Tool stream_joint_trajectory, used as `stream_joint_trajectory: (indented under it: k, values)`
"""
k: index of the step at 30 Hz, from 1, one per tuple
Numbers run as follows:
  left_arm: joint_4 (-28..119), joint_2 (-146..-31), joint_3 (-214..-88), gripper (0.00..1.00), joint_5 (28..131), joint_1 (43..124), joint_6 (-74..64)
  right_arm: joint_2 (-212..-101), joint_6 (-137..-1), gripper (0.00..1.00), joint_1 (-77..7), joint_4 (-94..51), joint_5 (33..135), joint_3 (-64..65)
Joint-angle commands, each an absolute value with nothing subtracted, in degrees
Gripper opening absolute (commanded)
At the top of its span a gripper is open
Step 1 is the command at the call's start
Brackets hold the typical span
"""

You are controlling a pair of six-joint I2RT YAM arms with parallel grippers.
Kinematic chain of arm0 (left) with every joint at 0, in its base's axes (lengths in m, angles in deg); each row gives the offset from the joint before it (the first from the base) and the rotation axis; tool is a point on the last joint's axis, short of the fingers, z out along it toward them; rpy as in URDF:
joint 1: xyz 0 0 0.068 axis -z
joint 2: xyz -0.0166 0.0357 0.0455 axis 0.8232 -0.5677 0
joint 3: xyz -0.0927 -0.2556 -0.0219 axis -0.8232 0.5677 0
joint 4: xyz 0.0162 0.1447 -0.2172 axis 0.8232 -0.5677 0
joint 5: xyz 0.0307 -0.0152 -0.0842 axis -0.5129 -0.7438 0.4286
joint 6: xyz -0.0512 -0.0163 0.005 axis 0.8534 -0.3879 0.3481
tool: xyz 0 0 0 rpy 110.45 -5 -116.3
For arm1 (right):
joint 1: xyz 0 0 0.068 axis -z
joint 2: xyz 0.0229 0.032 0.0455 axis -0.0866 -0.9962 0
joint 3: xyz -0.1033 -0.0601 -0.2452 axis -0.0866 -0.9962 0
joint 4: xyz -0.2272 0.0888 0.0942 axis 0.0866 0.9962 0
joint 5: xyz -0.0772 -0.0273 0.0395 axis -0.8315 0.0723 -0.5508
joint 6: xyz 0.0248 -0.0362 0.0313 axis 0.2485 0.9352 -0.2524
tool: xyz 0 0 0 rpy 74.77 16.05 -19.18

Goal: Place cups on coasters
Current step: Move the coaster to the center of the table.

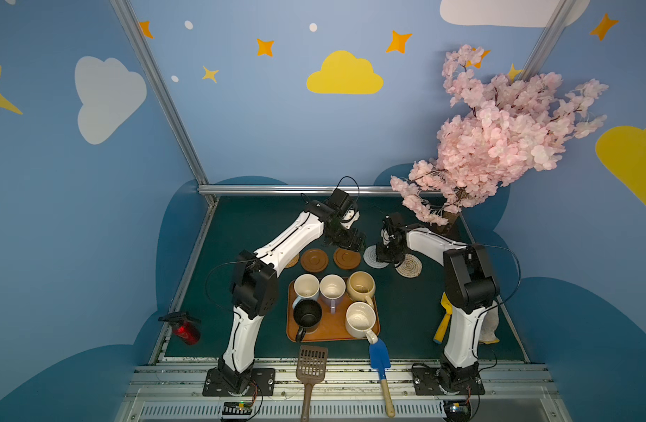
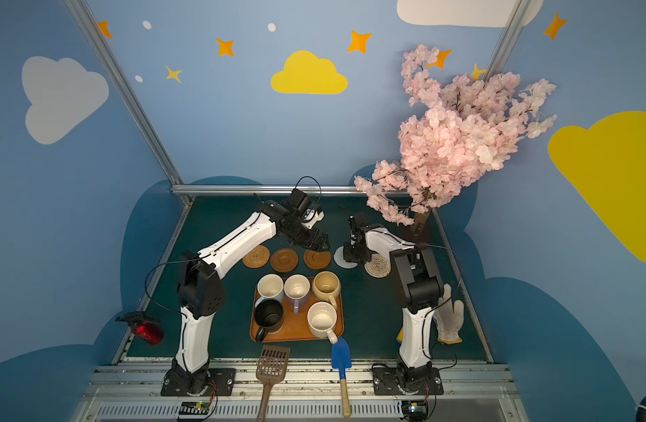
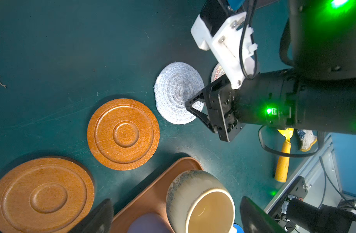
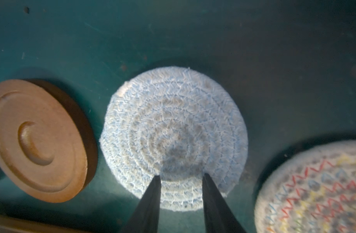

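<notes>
- Cups: in both top views all five sit on the orange tray at my side of the bench. None is on a coaster, so I'd call the real job not started.
- Same views: the five coasters lie in a row behind the tray, every one bare. My left end effector hangs above the middle of the row. The right end effector is down low at the grey rope coaster.
- Left wrist: the left jaws are spread wide with nothing in them, and the tan mug sits on the tray corner just below. Both wooden coasters are empty.
- Right wrist: the right fingers stand a little apart over the grey rope coaster's near edge, with nothing pinched between them. Can't tell if the tips actually touch it. The stitched rope coaster just beside it is bare too.
- My guess is the right side is fussing with coaster layout, so all five cup placements are left.
</notes>
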State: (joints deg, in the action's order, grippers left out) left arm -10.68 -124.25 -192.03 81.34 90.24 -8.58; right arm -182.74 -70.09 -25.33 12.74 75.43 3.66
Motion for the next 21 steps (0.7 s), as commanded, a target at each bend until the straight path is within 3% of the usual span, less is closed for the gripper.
stream_joint_trajectory:
  k: [1,8,13,21]
  values:
    - [-11.17,-122.03,-191.11,0.98,81.07,89.93,-8.87,-180.04,-69.05,0.42,-25.60,13.34,73.91,3.58]
    - [-9.85,-121.73,-191.36,0.98,81.09,89.51,-8.23,-172.28,-67.73,0.50,-27.41,10.84,72.13,1.20]
    - [-8.14,-125.02,-192.90,0.92,84.70,90.10,-8.61,-167.77,-69.64,0.46,-24.42,10.18,72.40,-6.59]
    - [-10.72,-128.57,-196.59,0.92,82.97,90.57,-10.12,-163.81,-70.55,0.44,-18.65,7.32,71.78,-16.73]
